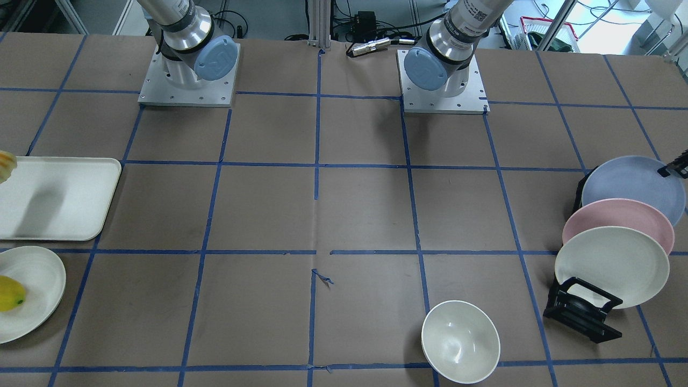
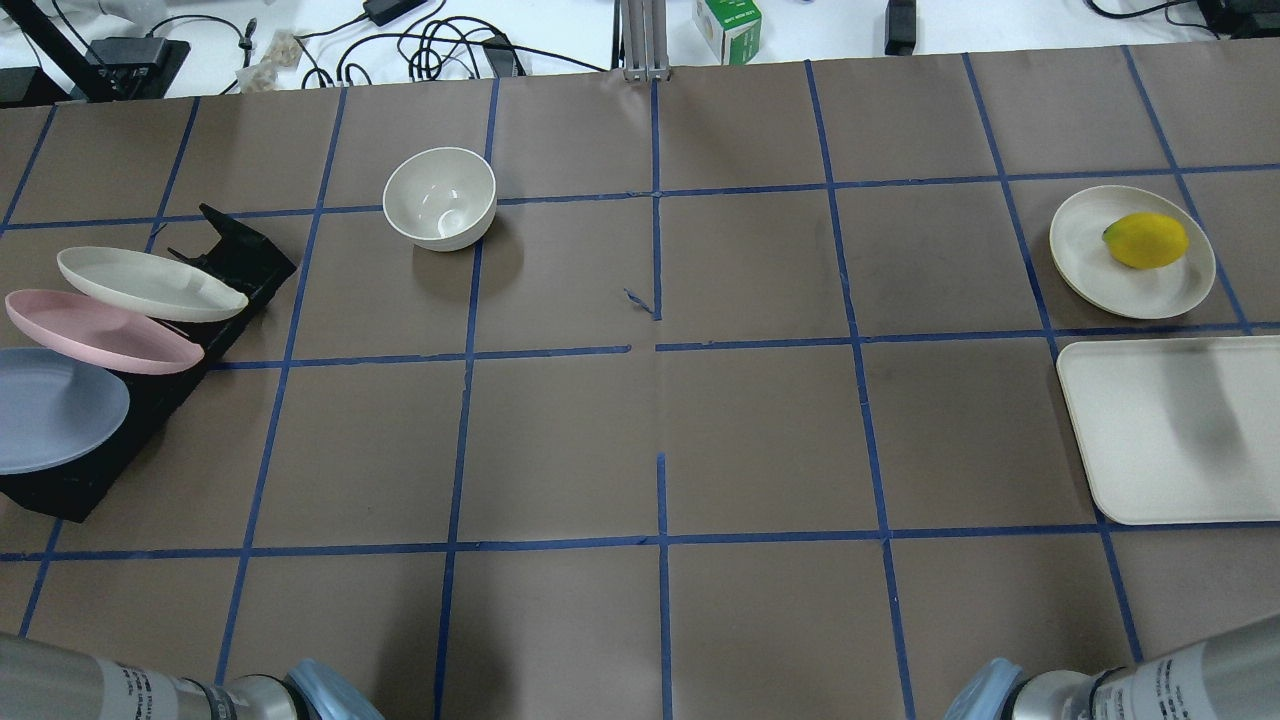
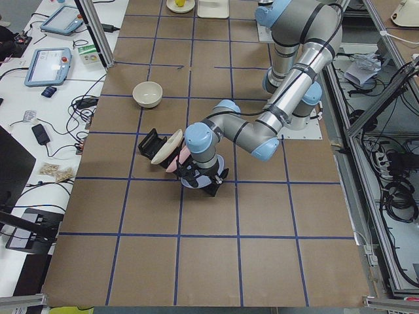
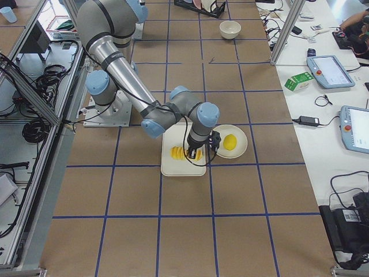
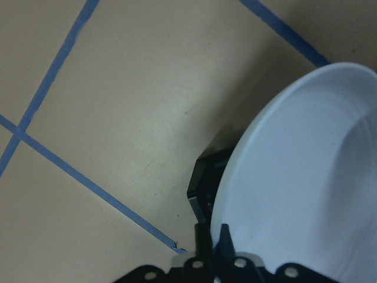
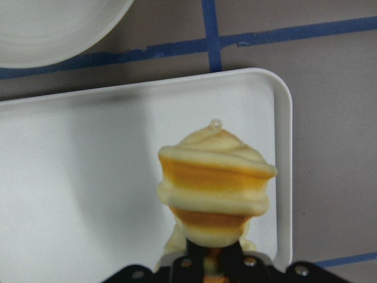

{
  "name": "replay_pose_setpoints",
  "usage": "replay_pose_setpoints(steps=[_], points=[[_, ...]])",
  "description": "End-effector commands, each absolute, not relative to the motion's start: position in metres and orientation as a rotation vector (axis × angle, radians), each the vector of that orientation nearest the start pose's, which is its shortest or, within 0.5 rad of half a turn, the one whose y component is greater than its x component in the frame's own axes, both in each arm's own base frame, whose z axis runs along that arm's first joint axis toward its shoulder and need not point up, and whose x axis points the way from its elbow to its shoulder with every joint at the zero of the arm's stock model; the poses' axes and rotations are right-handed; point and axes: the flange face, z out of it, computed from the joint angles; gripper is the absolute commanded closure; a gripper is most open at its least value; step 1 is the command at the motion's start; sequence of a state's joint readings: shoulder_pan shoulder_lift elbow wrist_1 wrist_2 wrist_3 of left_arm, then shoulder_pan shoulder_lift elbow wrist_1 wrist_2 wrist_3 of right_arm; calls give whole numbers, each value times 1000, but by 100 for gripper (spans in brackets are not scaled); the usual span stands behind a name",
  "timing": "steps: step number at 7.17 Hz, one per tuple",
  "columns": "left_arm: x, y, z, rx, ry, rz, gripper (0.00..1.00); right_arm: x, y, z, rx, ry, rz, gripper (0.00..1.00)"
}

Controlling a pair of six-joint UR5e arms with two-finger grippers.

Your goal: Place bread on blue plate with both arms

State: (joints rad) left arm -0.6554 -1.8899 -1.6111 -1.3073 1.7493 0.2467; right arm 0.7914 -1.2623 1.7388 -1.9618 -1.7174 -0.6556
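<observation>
The blue plate (image 1: 634,185) stands tilted in a black rack at the table's end, also in the overhead view (image 2: 50,410). My left gripper (image 5: 211,244) is shut on the rim of the blue plate (image 5: 306,177), one finger on each side; its tip shows at the front view's right edge (image 1: 674,166). My right gripper (image 6: 213,259) is tightening on the bread (image 6: 215,188), a ridged cream and orange loaf. It holds the bread a little above the cream tray (image 6: 88,177). The bread shows at the front view's left edge (image 1: 5,164).
A pink plate (image 1: 618,217) and a cream-white plate (image 1: 613,266) lean in the same rack (image 1: 583,312). A white bowl (image 1: 460,341) stands near the table's far edge. A yellow fruit (image 1: 11,293) lies on a white plate (image 1: 37,279) beside the tray (image 1: 59,199).
</observation>
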Motion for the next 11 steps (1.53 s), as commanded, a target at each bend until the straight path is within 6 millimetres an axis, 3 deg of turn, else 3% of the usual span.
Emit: replay_pose_setpoints(steps=[1,2,3,4,5,6,7,8,9,10,11], points=[[380,-437,364,-964,2874,359,100,-265,-503,321,157,3223,178,100],[361,-423,392,-972,2896,451,100,-211,-518,326,151,3209,231,100],[330,-409,418,-964,2922,551,100,-179,-511,358,256,3207,216,100],[291,-401,442,-922,2943,593,100,-137,-516,375,267,3187,151,100],[238,-414,459,-793,2973,539,100,-96,-521,386,171,3200,132,100],[163,-436,458,-592,3064,498,100,-60,-523,399,172,3210,110,100],[99,-449,452,-475,3179,453,100,-31,-526,408,235,3207,99,100],[38,-464,429,-342,3297,446,100,-10,-532,415,198,3218,82,100],[-10,-480,409,-167,3320,298,100,6,-532,419,265,3206,92,100],[-60,-482,377,-66,3346,225,100,31,-535,425,298,3172,61,100],[-115,-474,340,-129,3472,200,100,59,-535,429,312,3153,43,100]])
